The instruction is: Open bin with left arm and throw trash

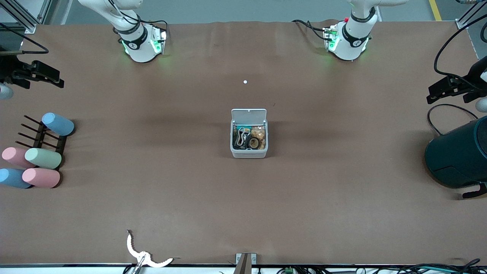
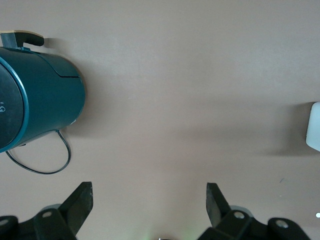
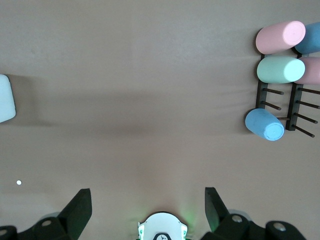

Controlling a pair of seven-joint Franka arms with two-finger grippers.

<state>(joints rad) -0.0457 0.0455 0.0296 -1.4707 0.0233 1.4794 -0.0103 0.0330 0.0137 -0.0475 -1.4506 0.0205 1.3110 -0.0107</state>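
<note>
Bin point(image 1: 249, 153): mid-worktop, lid point(image 1: 249, 114) tipped up and back so the mouth is clear.
Trash point(image 1: 241, 137): dark packet with white cord and black tape ring point(image 1: 253, 143), both inside the bin; task looks finished.
Left hand point(image 2: 149, 197): fingers wide, empty, parked over bare worktop point(image 1: 243, 201) near teal cylinder point(image 1: 458, 156), waiting.
Right hand point(image 3: 148, 196): fingers wide, empty, waiting near pastel cylinders point(image 1: 42, 158).

Both arms wait, drawn back to the table's ends. The left gripper point(image 2: 149, 200) hangs at about three o'clock in the front view, fingers spread wide; the right gripper point(image 3: 148, 200), near nine o'clock, seemingly matches, fingers point(image 3: 79, 204) parted.
</note>
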